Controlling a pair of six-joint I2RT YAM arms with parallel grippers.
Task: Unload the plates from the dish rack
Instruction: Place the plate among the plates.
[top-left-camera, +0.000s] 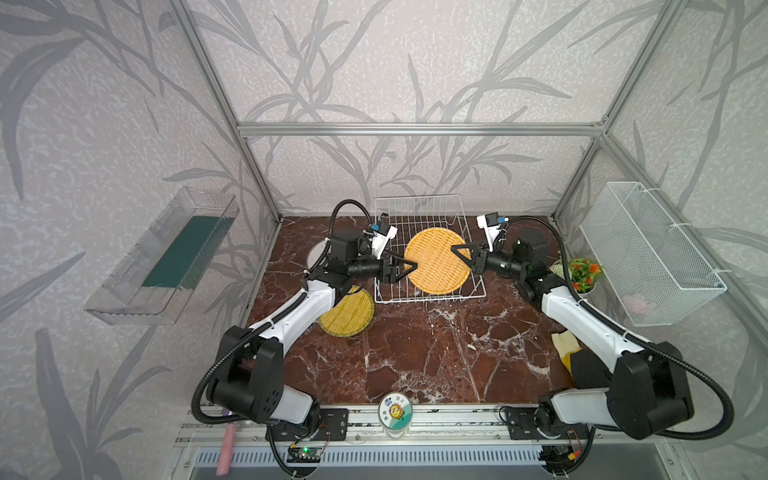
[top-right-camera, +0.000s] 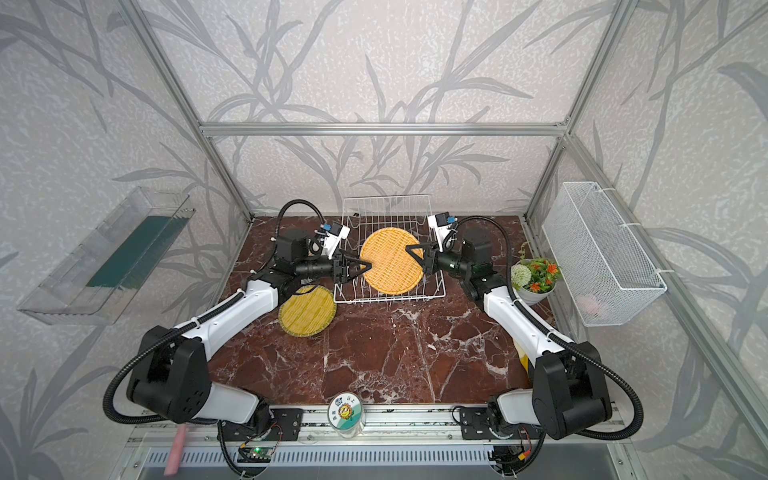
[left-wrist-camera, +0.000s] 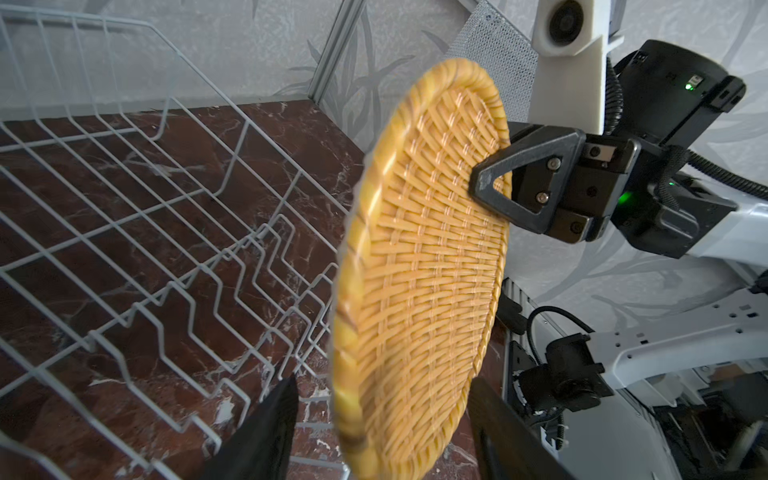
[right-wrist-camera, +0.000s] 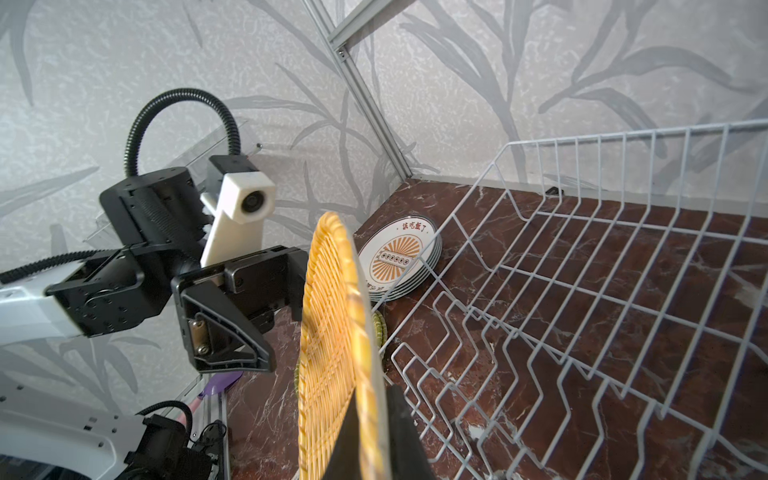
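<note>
A tan woven plate (top-left-camera: 436, 262) (top-right-camera: 390, 259) hangs on edge above the white wire dish rack (top-left-camera: 430, 296) (top-right-camera: 390, 300). My right gripper (top-left-camera: 454, 249) (right-wrist-camera: 372, 432) is shut on its right rim. My left gripper (top-left-camera: 413, 266) (left-wrist-camera: 382, 415) is open, its fingers on either side of the plate's left rim with a gap each side. A second woven plate (top-left-camera: 349, 311) lies flat on the table, partly under my left arm. A stack of white sunburst plates (right-wrist-camera: 399, 259) sits on the table left of the rack. The rack's slots (left-wrist-camera: 124, 187) hold nothing.
A white mesh basket (top-left-camera: 652, 253) hangs on the right wall and a clear tray (top-left-camera: 166, 257) on the left wall. A pot of flowers (top-left-camera: 584, 274) stands behind my right arm. A yellow cloth (top-left-camera: 565, 345) lies at the table's right, a jar (top-left-camera: 395, 411) at its front edge.
</note>
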